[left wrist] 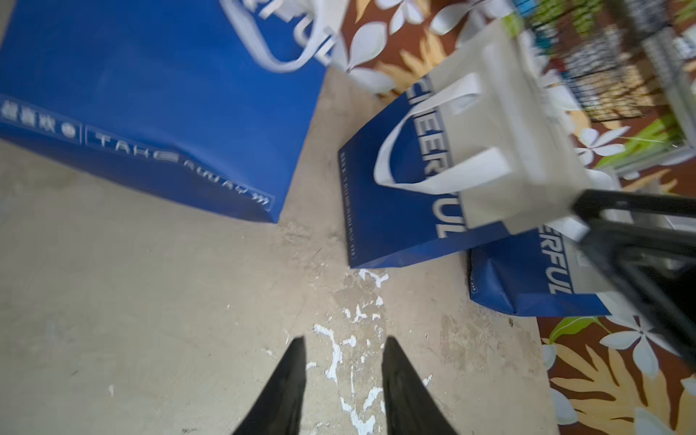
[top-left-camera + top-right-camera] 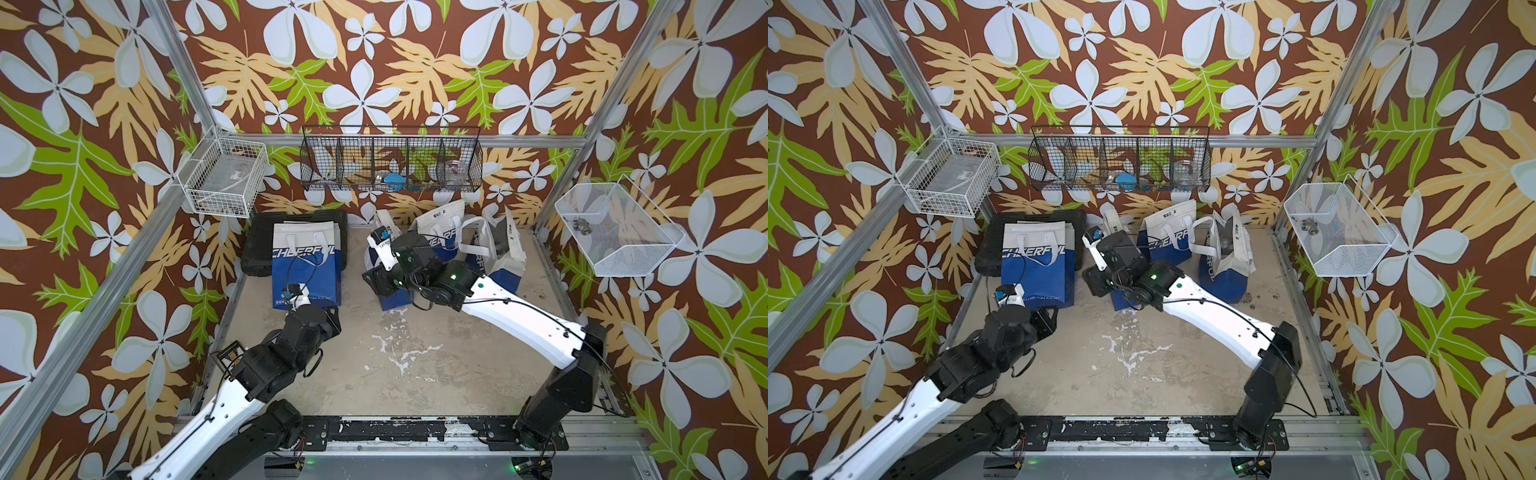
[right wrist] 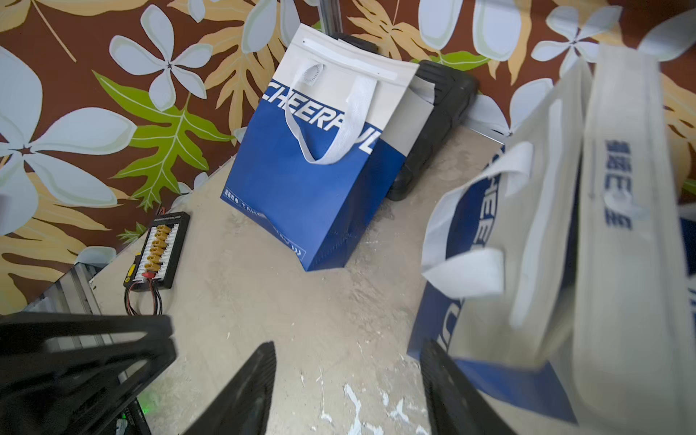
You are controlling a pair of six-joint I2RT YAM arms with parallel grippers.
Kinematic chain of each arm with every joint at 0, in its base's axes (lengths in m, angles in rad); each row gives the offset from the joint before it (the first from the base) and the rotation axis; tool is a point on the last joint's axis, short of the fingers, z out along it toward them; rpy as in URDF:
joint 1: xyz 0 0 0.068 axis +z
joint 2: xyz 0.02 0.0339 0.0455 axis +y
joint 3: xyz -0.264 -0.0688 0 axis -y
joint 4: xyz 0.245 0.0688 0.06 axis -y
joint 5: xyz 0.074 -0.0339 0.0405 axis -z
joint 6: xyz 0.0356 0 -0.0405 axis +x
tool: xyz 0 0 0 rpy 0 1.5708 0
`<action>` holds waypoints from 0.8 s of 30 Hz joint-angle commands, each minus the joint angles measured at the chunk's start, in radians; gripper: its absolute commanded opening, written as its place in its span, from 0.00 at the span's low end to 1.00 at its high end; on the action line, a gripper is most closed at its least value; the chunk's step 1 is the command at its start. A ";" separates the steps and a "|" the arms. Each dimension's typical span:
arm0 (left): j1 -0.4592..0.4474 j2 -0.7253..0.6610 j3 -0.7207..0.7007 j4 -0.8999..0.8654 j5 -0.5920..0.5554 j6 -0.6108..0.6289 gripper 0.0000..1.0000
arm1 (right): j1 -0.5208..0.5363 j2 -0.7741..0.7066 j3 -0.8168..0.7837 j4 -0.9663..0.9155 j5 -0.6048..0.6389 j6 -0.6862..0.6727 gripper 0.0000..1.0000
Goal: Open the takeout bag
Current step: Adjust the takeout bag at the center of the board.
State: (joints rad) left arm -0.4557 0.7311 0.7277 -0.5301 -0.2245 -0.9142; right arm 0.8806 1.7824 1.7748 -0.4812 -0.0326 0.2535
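Note:
Several blue-and-white takeout bags printed CHEERFUL stand on the table. One bag leans on a black case at the back left, its top flat and closed. A second bag stands mid-table, mostly hidden under my right arm in both top views. My left gripper is open over bare table in front of these two bags, with nothing between its fingers. My right gripper is open and empty. One of its fingers overlaps the second bag's blue base in the wrist view, but is well above the table.
A third bag stands at the back, and a bag with a gaping mouth is at the right. The black case lies back left. A charger board sits by the left edge. Wire baskets hang on the walls.

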 commanded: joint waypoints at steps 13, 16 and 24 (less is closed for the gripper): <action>0.349 0.224 -0.085 0.371 0.338 0.048 0.20 | -0.162 0.652 0.703 0.029 -0.449 0.065 0.58; 0.364 0.296 -0.076 0.460 0.332 0.047 0.19 | -0.161 0.686 0.677 0.062 -0.484 0.057 0.58; 0.374 0.371 -0.014 0.527 0.275 0.096 0.35 | -0.141 0.685 0.640 0.086 -0.454 0.027 0.59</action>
State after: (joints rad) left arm -0.0853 1.1187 0.6937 -0.0528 0.0776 -0.8574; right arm 0.7296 2.4668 2.4161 -0.4000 -0.4938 0.3050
